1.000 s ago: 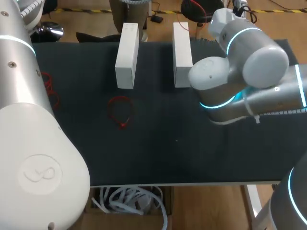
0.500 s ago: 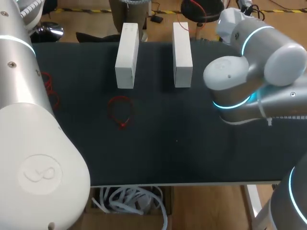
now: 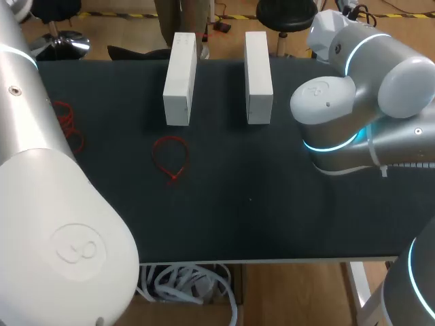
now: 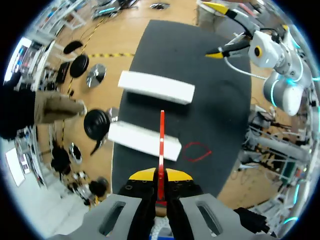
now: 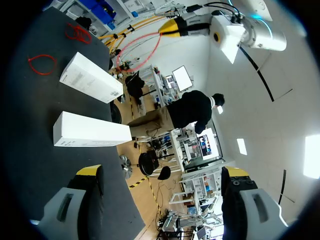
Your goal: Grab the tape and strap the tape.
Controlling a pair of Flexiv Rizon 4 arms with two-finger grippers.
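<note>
Closed fingers of the left gripper (image 4: 160, 176) pinch a red strap (image 4: 161, 142) above the black table (image 3: 272, 204). The right gripper (image 5: 162, 172) hangs wide open, holding nothing. Another red loop (image 3: 170, 157) lies near two white blocks (image 3: 180, 78).

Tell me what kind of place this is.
Probably a robotics lab test bench: a left arm and right arm at a dark-matted table, two white blocks lying side by side on it, and the left gripper shut on a red cable tie.
</note>
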